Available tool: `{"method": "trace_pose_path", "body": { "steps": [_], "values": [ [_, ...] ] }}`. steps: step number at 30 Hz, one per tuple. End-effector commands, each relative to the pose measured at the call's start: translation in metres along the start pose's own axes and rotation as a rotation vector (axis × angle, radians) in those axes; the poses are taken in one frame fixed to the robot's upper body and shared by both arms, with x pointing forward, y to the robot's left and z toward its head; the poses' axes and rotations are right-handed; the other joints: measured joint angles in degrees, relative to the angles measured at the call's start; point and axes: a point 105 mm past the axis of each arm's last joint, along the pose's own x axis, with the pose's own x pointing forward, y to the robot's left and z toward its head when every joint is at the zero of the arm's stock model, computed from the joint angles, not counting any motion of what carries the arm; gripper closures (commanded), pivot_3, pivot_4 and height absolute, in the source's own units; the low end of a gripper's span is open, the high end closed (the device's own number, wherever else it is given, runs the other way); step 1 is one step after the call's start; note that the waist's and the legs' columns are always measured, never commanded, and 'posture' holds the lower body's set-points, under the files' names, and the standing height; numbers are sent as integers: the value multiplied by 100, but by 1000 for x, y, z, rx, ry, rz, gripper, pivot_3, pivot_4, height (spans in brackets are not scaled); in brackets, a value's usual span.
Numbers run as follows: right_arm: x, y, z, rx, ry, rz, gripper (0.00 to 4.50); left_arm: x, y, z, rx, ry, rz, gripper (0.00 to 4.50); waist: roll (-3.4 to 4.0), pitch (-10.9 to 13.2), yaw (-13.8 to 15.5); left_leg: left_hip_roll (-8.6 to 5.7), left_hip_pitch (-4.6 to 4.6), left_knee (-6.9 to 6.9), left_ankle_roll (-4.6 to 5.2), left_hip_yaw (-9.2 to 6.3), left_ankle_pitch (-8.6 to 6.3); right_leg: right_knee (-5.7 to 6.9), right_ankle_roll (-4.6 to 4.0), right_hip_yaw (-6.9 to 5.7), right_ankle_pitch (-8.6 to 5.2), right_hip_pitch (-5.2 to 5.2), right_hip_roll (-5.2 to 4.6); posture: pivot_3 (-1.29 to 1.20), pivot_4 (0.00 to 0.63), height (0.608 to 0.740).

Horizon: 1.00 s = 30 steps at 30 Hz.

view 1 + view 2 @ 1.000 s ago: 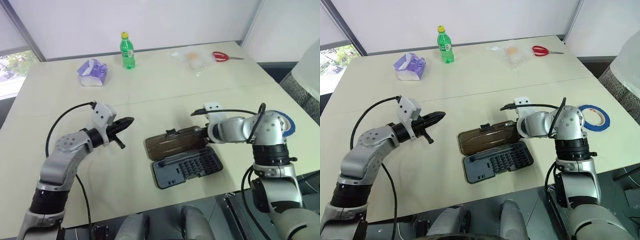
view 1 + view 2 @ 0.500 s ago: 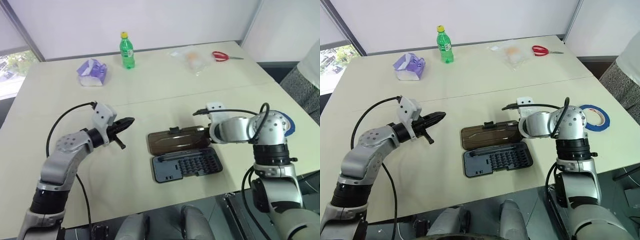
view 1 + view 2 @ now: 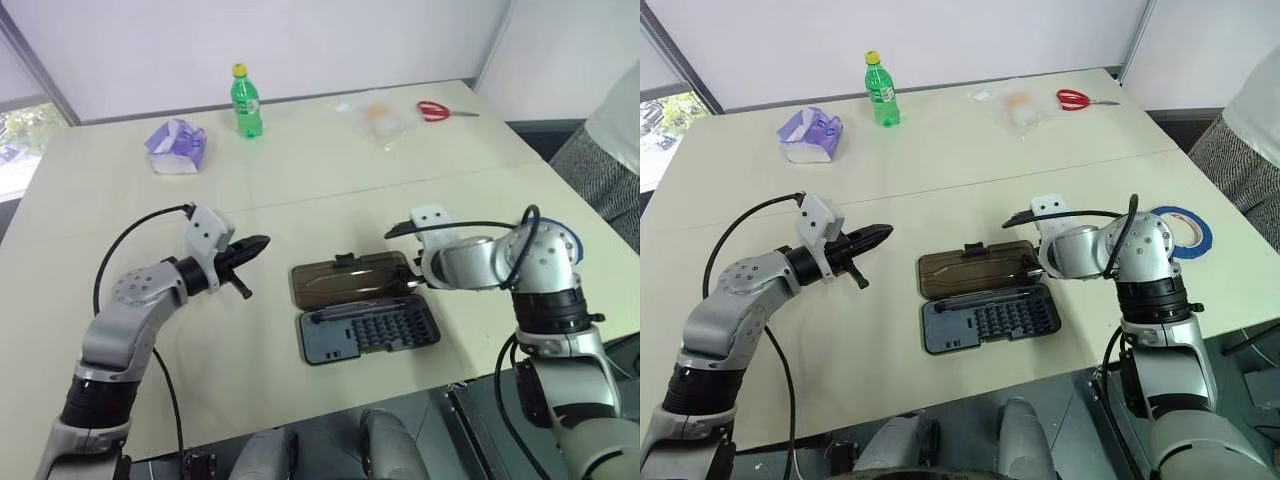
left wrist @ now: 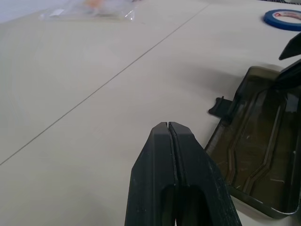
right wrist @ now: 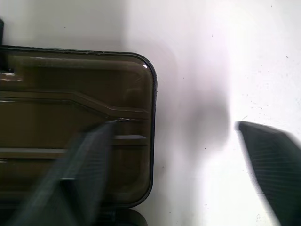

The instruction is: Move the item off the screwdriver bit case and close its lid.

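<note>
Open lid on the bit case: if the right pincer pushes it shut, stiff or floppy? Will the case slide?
The lid looks like rigid moulded plastic with ribs, so it probably swings as one stiff panel. The case is flat and seems light on a smooth table, so it may slide. The right pincer sits at the lid's end.

**Soft even daylight, with glare and blur at the right wrist**

Diffuse light is washing evenly over the pale cream table (image 3: 330, 180), leaving faint shadows beside the translucent smoky-brown lid (image 3: 350, 283). In the right wrist view, the tabletop beside that lid is blowing out to white, and the black fingers (image 5: 268, 165) are smearing with blur. The left wrist view is staying sharp.
</note>
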Motion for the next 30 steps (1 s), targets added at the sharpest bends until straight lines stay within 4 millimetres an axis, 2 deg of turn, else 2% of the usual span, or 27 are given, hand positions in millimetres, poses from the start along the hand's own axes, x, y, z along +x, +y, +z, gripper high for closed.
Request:
{"method": "trace_pose_path", "body": {
  "steps": [1, 5, 8, 13, 16, 19, 22, 24, 26, 30],
  "values": [
    [-9, 8, 9, -68, -60, 29, 13, -1, -6, 12, 12, -35, -42, 4500, 1, 1, 11, 0, -1, 0, 0, 0, 0, 0, 0, 0, 0, 0, 0, 0, 150, 740],
    [-30, 15, 33, -125, -229, 47, 13, -4, -18, 14, -30, -35, -133, 4500, 8, 5, 18, -2, -16, 1, 1, 0, -1, -1, 0, 0, 0, -14, 0, 0, 150, 740],
    [-40, 17, 44, -140, -321, 70, 13, -7, -27, 17, -59, -35, -212, 4500, 11, 7, 18, -3, -29, 4, 1, -2, 0, 0, 0, -1, 0, -25, 0, 0, 150, 740],
    [-71, 23, 76, -158, -621, 161, 13, -17, -64, 18, -74, 21, -530, 4500, 15, 11, 20, -5, -33, 3, 1, -1, -1, -1, 1, -3, 0, -28, 3, 0, 150, 740],
    [-72, 27, 74, -202, -640, 239, 13, -20, -82, 13, -82, 67, -671, 4500, 15, 10, 20, -6, -31, 3, 1, 0, -1, -2, 0, -2, 0, -26, 3, 0, 150, 740],
    [-77, 30, 71, -372, -696, 250, 13, -16, -89, 1, -85, 105, -745, 4500, 15, 11, 50, -6, -33, 5, 1, -1, -1, -2, 0, -3, 0, -25, 3, 0, 150, 740],
    [-73, 35, 55, -769, -723, 179, 13, -12, -89, -14, -78, 145, -778, 4500, 17, 13, 34, -10, -33, 5, 2, 3, -1, -4, 1, -2, 0, -26, 3, 0, 150, 740],
    [-66, 33, 44, -941, -706, 161, 13, -7, -89, -21, -78, 155, -790, 4500, 16, 13, 20, -11, -31, 4, 2, 19, -1, -6, 2, -5, -1, -27, 8, 0, 150, 740],
    [-62, 32, 40, -999, -700, 177, 13, -3, -89, -25, -79, 161, -799, 4500, 14, 14, 2, -7, -30, 4, 2, 22, -1, -7, 2, -5, -1, -25, 10, 0, 150, 740],
    [-60, 30, 45, -1005, -709, 189, 13, 3, -91, -30, -76, 167, -816, 4500, 13, 15, 20, -1, -31, 4, 1, 21, -1, -4, 1, -2, 0, -28, 10, 0, 150, 740]
  ]
}}
